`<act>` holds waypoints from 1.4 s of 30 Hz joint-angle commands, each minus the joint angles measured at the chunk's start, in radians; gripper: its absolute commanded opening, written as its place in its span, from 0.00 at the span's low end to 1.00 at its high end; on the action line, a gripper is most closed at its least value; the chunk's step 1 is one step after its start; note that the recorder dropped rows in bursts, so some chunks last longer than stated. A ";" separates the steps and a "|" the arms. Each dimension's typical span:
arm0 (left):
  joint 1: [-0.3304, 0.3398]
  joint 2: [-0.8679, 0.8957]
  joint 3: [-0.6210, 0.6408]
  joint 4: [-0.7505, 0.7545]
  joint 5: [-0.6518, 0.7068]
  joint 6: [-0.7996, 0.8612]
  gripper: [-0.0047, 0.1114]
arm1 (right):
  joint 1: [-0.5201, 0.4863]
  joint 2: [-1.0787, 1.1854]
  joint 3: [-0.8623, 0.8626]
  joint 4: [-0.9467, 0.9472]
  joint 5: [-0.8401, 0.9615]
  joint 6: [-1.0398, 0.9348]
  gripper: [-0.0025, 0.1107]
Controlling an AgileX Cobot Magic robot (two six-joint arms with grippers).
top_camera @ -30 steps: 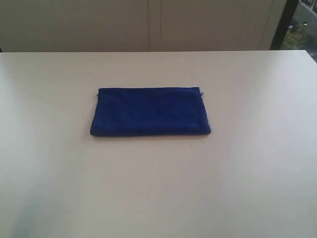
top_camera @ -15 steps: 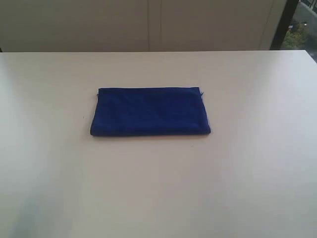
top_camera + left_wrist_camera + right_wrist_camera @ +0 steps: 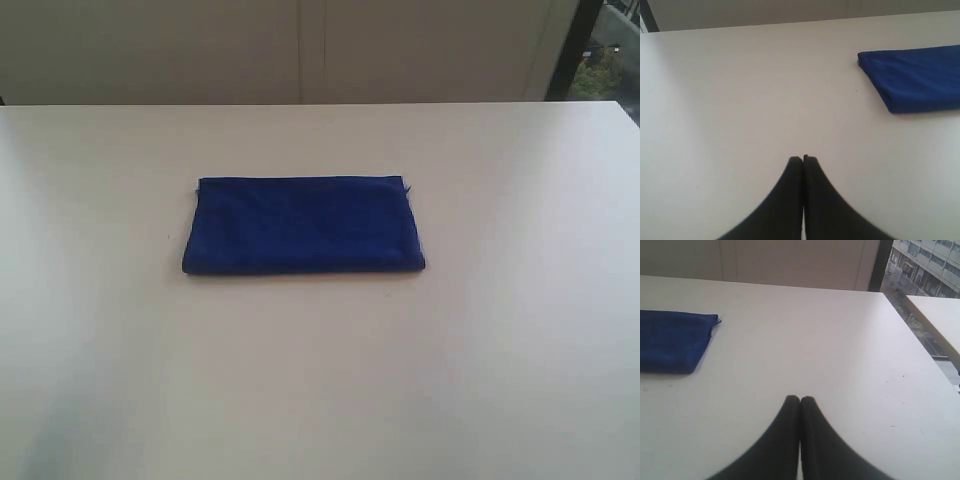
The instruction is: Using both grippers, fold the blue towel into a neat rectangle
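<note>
Deep royal-blue soft microfibre towel [image 3: 303,225] lay flat, folded into a long, neat rectangle with its edges aligned. Black left gripper [image 3: 803,159] and black right gripper [image 3: 800,399] each had their fingertips pressed together. The towel sat ahead of and between them, well apart from both.

There is one blue towel [image 3: 303,225]. It shows up in all three views, but it is the same one towel. There are two tables: one big white table [image 3: 500,350] with the towel on it, and one second table [image 3: 937,315] seen off to the side in the right wrist view. There are two grippers, the left gripper [image 3: 803,159] and the right gripper [image 3: 800,399]. Each one has two black fingers [image 3: 785,200], so that makes four fingers in all. There are two dark window posts [image 3: 573,50]. There is one big building outside
</note>
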 commanded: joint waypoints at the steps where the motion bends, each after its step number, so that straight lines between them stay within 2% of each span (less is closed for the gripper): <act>1: 0.002 -0.005 0.005 -0.009 0.062 -0.012 0.04 | -0.005 -0.006 0.006 -0.003 -0.010 0.006 0.02; 42: 0.002 -0.005 0.005 -0.001 0.073 -0.012 0.04 | -0.005 -0.006 0.006 -0.003 -0.008 0.006 0.02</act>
